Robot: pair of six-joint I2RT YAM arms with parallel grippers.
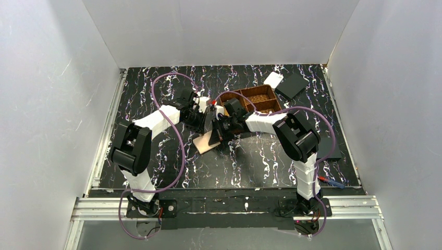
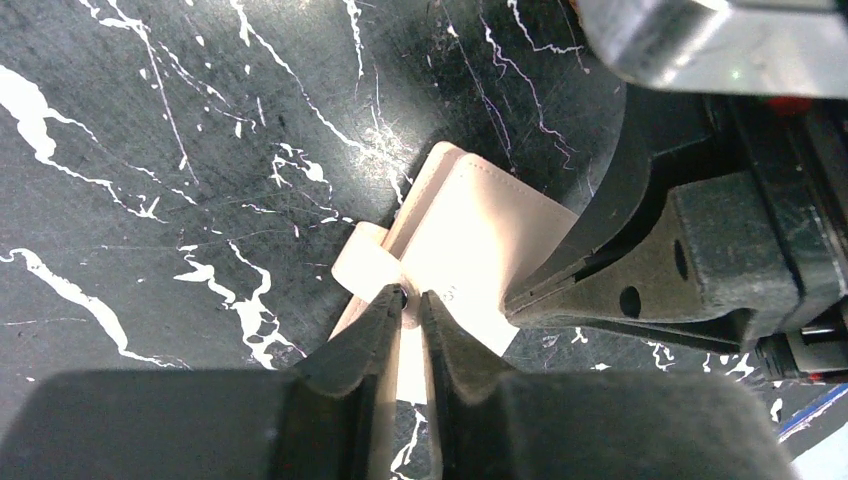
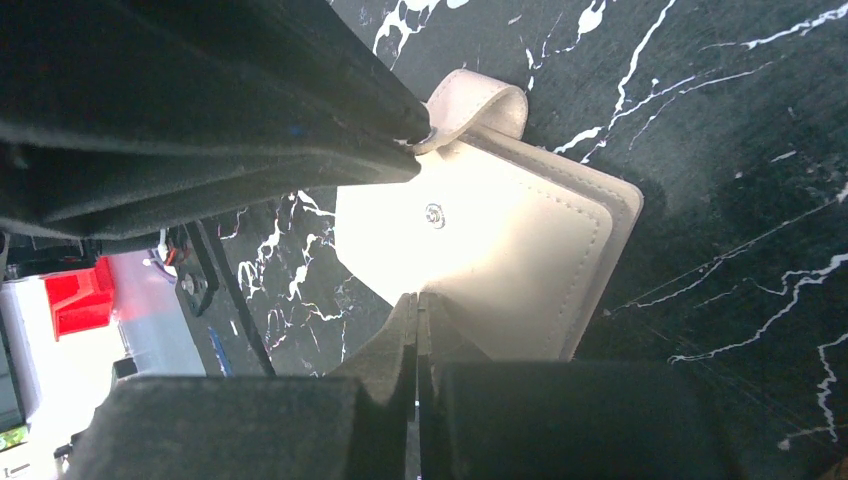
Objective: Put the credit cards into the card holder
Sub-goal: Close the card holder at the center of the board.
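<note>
Well, card holder [image 2: 490, 230]: pale tan wallet, folded shut, lying flat near the middle of the table [image 1: 250, 166], between the two arms.
strap [image 3: 480, 100]: rounded tab curling off one edge of the card holder.
snap [image 3: 435, 215]: small metal stud on the upper face.
left gripper [image 2: 412, 300]: fingers drawn close, pinching the strap between their tips.
right gripper [image 3: 417, 310]: fingers pressed together, tips at the holder's edge away from the strap; whether any leather is caught between them cannot be told.
Wrist views only: the snap, the stitched seam along the borders, the strap's loop and the smooth, leather-like faces.
Top view only: the grippers half hide the holder. Behind it stands a brown woven basket [image 1: 255, 99] with compartments, with a white piece [image 1: 273, 79] and a flat black square [image 1: 293, 84] beyond.
Table surface: black, veined in white like marble, slightly glossy.
</note>
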